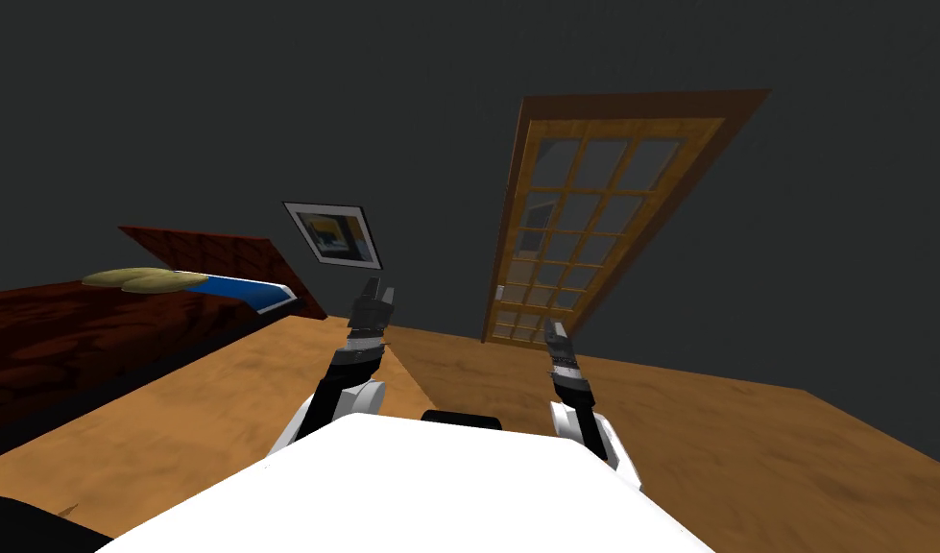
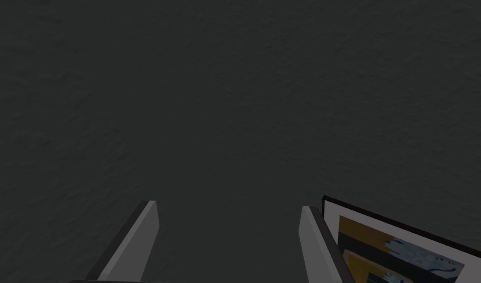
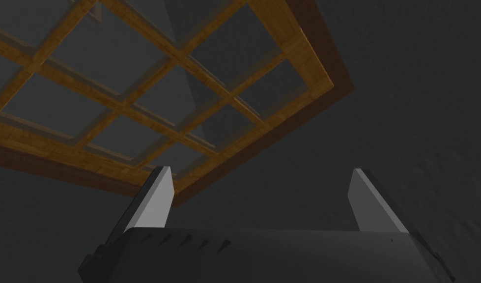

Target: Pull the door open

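Note:
A wooden door (image 1: 573,230) with many glass panes stands shut in a brown frame in the dark wall ahead, to the right. Its small pale handle (image 1: 499,293) sits on the door's left edge, low down. My right gripper (image 1: 552,333) is raised in front of the door's lower part, well short of it, with fingers open and nothing between them. In the right wrist view the door's upper panes (image 3: 151,88) show beyond the open right gripper (image 3: 261,189). My left gripper (image 1: 379,293) is held up to the left, open and empty, facing the wall (image 2: 229,216).
A bed (image 1: 93,326) with a dark red cover, a pillow (image 1: 141,279) and a blue sheet stands at the left. A framed picture (image 1: 333,233) hangs on the wall between bed and door. Wooden floor (image 1: 765,432) stretches toward the door.

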Available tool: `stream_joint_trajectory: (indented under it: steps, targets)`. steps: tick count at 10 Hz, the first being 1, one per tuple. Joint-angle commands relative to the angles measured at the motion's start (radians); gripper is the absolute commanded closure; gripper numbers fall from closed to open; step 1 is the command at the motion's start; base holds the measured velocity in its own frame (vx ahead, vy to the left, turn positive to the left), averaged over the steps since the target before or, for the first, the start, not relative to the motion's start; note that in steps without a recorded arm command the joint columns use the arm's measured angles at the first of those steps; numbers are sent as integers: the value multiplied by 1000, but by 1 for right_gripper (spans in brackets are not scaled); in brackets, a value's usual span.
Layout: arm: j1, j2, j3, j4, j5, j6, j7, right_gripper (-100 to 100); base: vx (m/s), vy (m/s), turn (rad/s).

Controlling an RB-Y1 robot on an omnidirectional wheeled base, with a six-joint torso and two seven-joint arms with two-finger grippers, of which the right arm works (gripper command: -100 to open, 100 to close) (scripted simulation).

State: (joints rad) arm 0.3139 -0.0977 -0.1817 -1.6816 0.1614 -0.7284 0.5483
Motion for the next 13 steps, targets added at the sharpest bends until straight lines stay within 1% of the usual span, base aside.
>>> stream_joint_trajectory:
  steps: [1,13]
  targets:
    - [-13,0,-4,40,13,-8,31,-100,100,18,-18]
    - [-91,-14,-47,324,97,-64,221,-100,99,22,-17]
